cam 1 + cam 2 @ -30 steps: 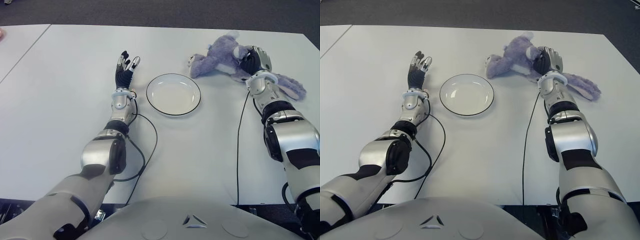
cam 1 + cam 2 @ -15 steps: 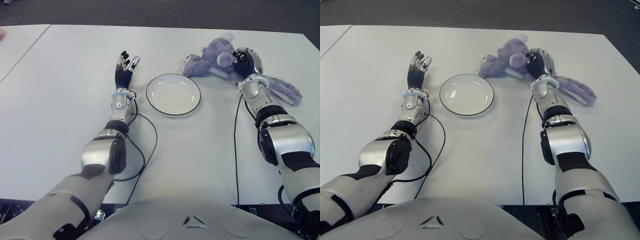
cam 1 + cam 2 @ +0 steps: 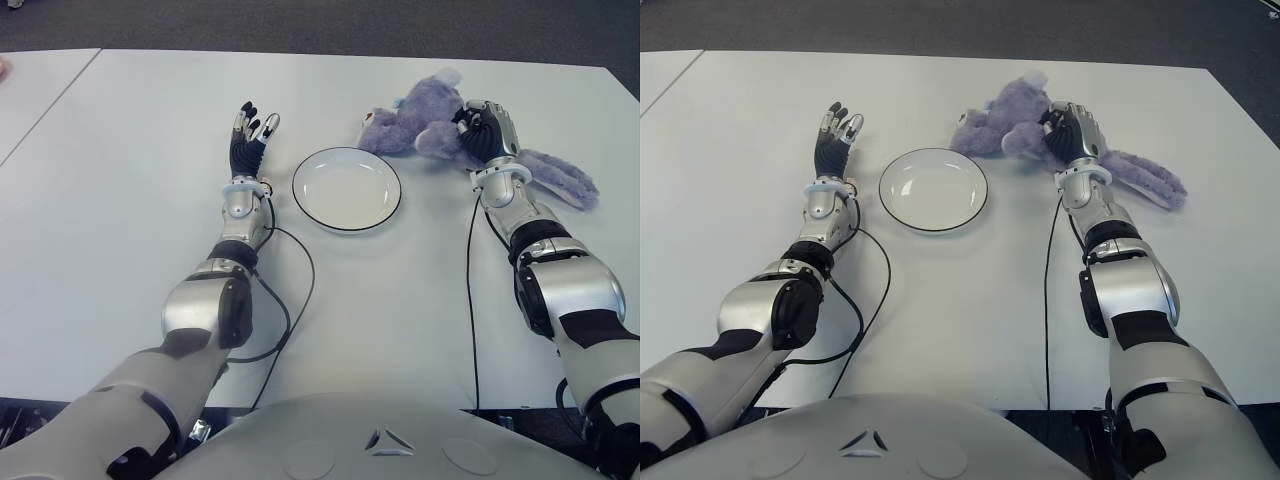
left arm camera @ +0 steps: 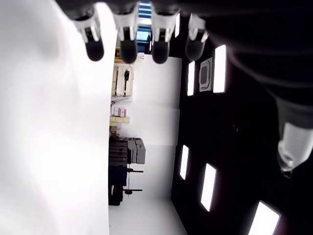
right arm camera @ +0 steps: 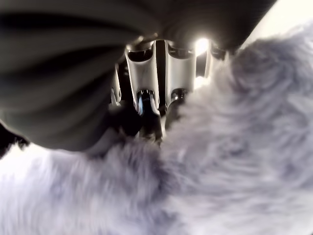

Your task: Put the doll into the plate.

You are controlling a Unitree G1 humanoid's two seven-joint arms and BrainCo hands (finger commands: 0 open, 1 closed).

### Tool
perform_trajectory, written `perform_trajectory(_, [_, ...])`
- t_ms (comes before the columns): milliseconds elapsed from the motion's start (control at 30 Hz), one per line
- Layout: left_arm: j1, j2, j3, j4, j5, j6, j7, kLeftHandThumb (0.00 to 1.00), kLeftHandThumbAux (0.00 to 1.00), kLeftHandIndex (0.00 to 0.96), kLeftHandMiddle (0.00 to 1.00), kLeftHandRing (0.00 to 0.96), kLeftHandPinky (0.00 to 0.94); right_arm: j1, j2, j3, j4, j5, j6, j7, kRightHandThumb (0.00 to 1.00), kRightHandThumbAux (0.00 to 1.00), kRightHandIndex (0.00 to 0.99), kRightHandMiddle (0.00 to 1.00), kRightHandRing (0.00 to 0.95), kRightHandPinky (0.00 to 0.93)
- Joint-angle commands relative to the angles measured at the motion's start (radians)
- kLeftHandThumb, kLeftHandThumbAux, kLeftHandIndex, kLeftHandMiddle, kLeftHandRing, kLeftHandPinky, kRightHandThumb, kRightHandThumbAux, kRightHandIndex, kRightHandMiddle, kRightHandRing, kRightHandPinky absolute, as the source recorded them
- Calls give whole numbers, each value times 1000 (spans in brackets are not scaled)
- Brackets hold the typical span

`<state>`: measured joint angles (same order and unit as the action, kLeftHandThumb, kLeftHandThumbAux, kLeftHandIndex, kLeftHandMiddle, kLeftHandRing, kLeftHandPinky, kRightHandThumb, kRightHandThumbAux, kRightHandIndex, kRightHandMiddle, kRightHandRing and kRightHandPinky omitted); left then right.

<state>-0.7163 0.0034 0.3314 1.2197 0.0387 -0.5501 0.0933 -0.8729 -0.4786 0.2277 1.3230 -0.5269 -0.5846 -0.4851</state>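
Observation:
A purple plush doll (image 3: 425, 118) lies at the far right of the white table, its long ears (image 3: 558, 178) trailing to the right. My right hand (image 3: 487, 129) is shut on the doll's middle; purple fur (image 5: 230, 161) fills the right wrist view around the curled fingers (image 5: 146, 98). The white, dark-rimmed plate (image 3: 346, 189) stands bare at the table's centre, just left of the doll. My left hand (image 3: 248, 131) shows left of the plate, fingers (image 4: 128, 46) straight and holding nothing.
A second white table (image 3: 40, 85) adjoins on the far left across a seam. Black cables (image 3: 297, 290) run along both arms over the tabletop (image 3: 400, 300). Dark floor lies beyond the far edge.
My right hand has dragged the doll leftward, closer to the plate, with the ears trailing behind. The left hand and the plate have not moved.

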Motion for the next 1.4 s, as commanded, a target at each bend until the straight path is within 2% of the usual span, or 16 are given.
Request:
perform_trajectory(33, [207, -50, -4, 140, 5, 100, 26, 0, 550, 78, 84, 80, 77, 30, 42, 38, 17, -29, -42, 1, 710, 724, 437, 845, 852, 863])
perform_trajectory(433, [203, -50, -4, 141, 6, 109, 29, 0, 578, 75, 88, 82, 78, -34, 21, 60, 16, -37, -49, -19, 699, 728, 437, 894, 884, 863])
perform_trajectory(767, [202, -53, -3, 141, 4, 111, 32, 0, 582, 76, 81, 80, 80, -60, 6, 86, 10, -66, -68, -70, 698, 728, 437, 894, 885, 868])
perform_trajectory(1033, [200, -56, 6, 141, -6, 114, 28, 0, 599, 78, 83, 80, 84, -63, 1, 104, 14, -75, -69, -74, 698, 728, 437, 891, 883, 862])
perform_trajectory(1067, [200, -57, 6, 140, -6, 111, 29, 0, 602, 79, 85, 81, 83, -65, -3, 120, 16, -88, -63, -56, 696, 728, 438, 866, 856, 830])
perform_trajectory(1100, [201, -58, 6, 140, -5, 109, 29, 0, 602, 80, 85, 81, 84, -67, -7, 134, 19, -101, -56, -38, 591, 712, 405, 766, 756, 730])
perform_trajectory(1133, [201, -58, 5, 140, -5, 107, 30, 0, 602, 82, 86, 83, 86, -68, -10, 144, 21, -110, -51, -25, 416, 688, 328, 587, 574, 544])
perform_trajectory(1167, [201, -58, 5, 140, -5, 108, 31, 0, 602, 82, 86, 83, 86, -70, -11, 152, 23, -115, -43, -6, 353, 679, 300, 524, 509, 477])
perform_trajectory(1200, [201, -58, 5, 140, -5, 110, 32, 0, 605, 85, 88, 85, 90, -72, -12, 155, 24, -116, -38, 4, 257, 655, 230, 395, 378, 345])
perform_trajectory(1233, [201, -58, 6, 140, -6, 112, 32, 0, 608, 86, 89, 86, 93, -73, -13, 158, 25, -116, -33, 14, 195, 639, 185, 312, 294, 259])
perform_trajectory(1333, [201, -58, 6, 140, -6, 115, 33, 0, 616, 91, 92, 90, 100, -76, -15, 164, 26, -117, -16, 34, 113, 601, 101, 162, 151, 119])
perform_trajectory(1400, [202, -56, 3, 141, -2, 116, 38, 0, 619, 92, 93, 92, 102, -78, -15, 166, 29, -115, 6, 54, 89, 576, 59, 92, 86, 69])
